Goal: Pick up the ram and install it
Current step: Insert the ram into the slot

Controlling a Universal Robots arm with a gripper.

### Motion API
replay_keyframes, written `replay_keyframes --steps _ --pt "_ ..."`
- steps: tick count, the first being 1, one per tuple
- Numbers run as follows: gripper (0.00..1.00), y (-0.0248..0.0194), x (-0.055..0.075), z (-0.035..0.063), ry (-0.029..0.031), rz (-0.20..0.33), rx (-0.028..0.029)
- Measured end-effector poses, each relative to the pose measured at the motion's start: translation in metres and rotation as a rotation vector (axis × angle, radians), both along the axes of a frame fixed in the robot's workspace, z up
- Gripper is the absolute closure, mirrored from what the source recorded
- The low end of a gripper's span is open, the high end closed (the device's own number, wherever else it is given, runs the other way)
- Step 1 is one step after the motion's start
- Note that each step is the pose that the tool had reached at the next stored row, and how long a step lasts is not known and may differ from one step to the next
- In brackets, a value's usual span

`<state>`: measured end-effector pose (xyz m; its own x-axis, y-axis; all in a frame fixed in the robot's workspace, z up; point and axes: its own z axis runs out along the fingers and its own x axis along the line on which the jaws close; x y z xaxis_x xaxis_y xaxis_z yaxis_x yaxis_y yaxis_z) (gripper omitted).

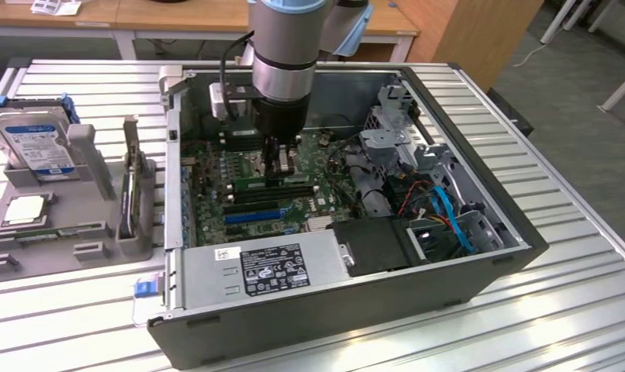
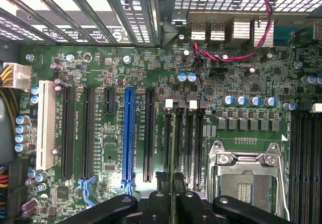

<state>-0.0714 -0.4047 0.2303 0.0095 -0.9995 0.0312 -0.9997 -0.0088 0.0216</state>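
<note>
The arm (image 1: 284, 46) stands upright, its wrist pointing straight down. The hand (image 1: 281, 161) hangs vertical directly beneath it.

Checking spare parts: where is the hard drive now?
At the exterior view's left, the hard drive stands in the grey tray, beside the open computer case.

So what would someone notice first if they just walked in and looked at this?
Probably the big open computer case on the slatted table, with the grey robot arm reaching straight down into it. Its gripper hangs close above the green motherboard, where one bright blue slot stands out among black ones. On the exterior view's left, a hard drive stands in a grey tray.
</note>
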Motion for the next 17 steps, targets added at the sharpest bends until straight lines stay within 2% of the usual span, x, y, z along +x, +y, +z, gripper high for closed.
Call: replay_keyframes --steps 17 --pt "0.86 0.0000 0.0000 -0.0038 -0.0001 0.013 0.0000"
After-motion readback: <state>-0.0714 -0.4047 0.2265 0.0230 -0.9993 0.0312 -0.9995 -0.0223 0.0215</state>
